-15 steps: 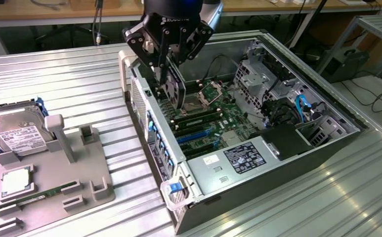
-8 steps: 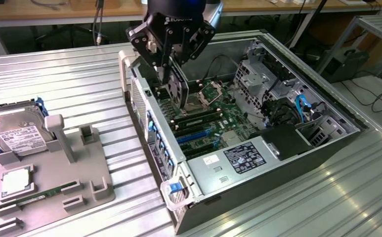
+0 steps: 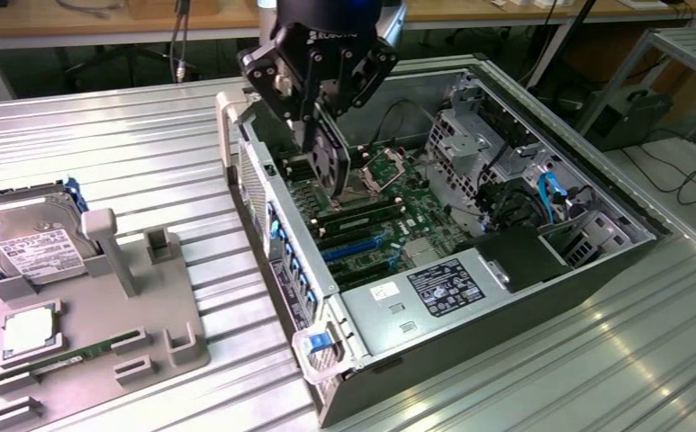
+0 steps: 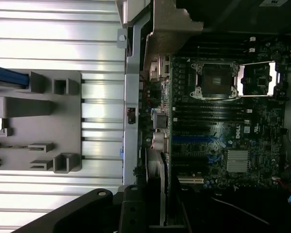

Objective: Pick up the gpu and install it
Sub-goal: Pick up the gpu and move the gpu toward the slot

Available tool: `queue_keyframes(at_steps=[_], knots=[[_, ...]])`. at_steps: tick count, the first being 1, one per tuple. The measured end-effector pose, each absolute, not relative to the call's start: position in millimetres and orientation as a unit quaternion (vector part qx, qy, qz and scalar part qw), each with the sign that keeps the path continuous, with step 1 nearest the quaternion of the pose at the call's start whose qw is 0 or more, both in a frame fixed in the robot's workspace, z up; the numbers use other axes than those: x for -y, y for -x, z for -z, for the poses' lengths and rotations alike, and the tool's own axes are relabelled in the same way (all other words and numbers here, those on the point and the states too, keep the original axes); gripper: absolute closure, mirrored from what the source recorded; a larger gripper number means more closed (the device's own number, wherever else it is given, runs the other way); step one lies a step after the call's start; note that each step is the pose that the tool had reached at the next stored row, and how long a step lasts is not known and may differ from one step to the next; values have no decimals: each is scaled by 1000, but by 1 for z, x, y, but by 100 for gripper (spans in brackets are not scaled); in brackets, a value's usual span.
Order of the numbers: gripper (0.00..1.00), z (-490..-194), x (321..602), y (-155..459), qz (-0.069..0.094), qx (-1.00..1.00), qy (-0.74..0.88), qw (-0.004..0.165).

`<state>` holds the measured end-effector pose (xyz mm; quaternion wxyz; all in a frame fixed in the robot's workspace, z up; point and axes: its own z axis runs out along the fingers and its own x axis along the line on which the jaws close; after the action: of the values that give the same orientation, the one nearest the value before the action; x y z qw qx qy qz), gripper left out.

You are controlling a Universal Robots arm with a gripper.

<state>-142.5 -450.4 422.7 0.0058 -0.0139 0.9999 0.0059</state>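
Ribbed metal worktop point(image 3: 120, 144) is carrying everything. The open computer case point(image 3: 564, 279) is lying on its side, motherboard point(image 3: 426, 193) facing up. On the exterior view's left a grey parts holder point(image 3: 143, 315) is standing well apart from the case, with the silver hard drive point(image 3: 30, 238) and a memory stick point(image 3: 77, 355) resting in it.

The gpu point(image 3: 329, 162) is hanging upright inside the case above the board, directly below the claw point(image 3: 318, 126), which is pinching its upper edge (fingers closed in on the card, not spread). The card's long axis seems to be running roughly across the slots, though the angle makes that hard to confirm. Its lower edge is sitting well above the board near the processor socket. The blue expansion slots point(image 3: 354, 247) are lying a little nearer the camera.

Room: the case's rear wall is standing just beside the card on the exterior view's left, so clearance there is looking tight. Drive cage and cables on the right are well apart.
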Motion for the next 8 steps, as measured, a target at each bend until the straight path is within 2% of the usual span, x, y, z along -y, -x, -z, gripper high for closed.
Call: queue_keyframes(at_steps=[8], knots=[[72, -423, 450, 133, -6, -1000, 14, 6]])
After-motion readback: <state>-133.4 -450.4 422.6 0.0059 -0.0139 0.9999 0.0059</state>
